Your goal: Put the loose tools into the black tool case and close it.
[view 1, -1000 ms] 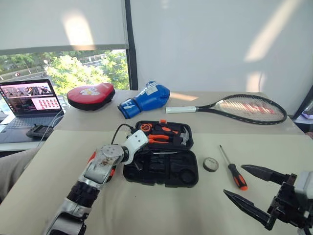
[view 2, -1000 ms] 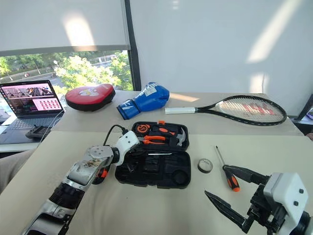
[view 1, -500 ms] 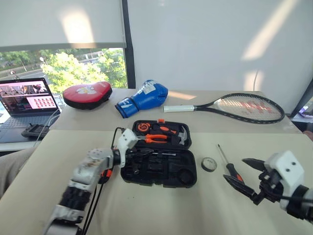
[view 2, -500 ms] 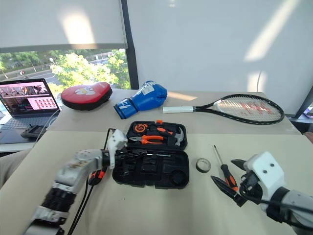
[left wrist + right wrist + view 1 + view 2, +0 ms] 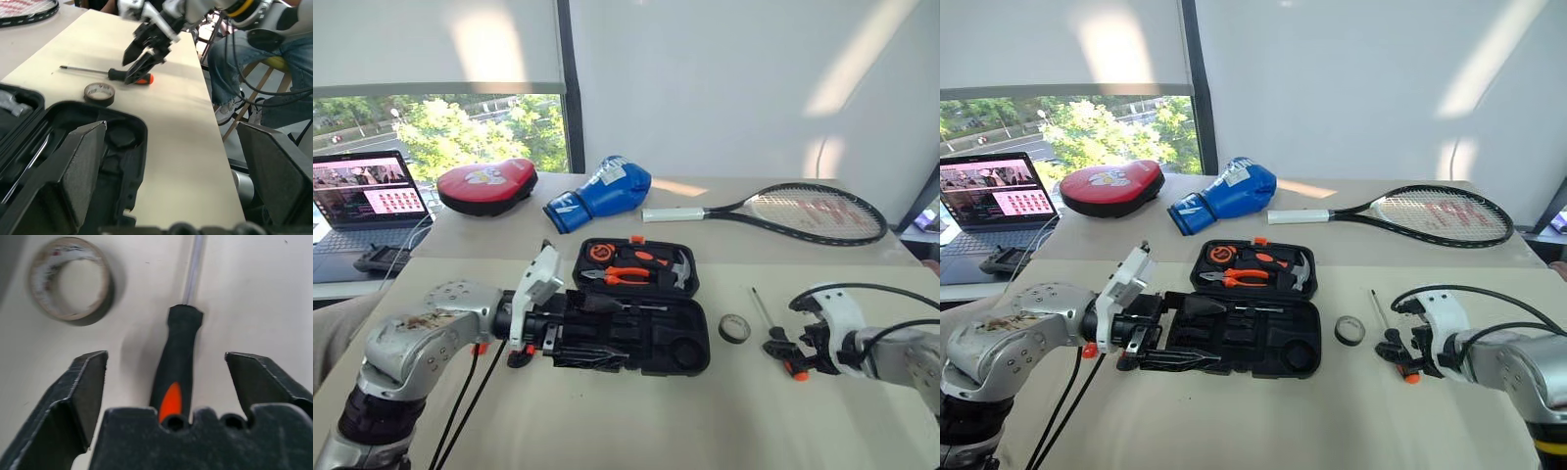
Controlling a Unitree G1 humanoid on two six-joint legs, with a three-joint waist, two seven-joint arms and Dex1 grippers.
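Two loose tools lie right of the open black tool case (image 5: 636, 318): tape roll (image 5: 734, 328) and screwdriver (image 5: 773, 328). Left wrist view: left gripper (image 5: 176, 161) wide open, empty, over the case. Right wrist view: right gripper (image 5: 166, 382) open, straddling the screwdriver handle, not clamped.

Open black tool case (image 5: 646, 333), flat on table.
Beside it a small tape roll (image 5: 734, 328); just beyond, a black-and-orange screwdriver (image 5: 773, 323), seemingly lying flat.

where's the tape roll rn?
The tape roll lies flat on the table, right of the open case, between it and the screwdriver.
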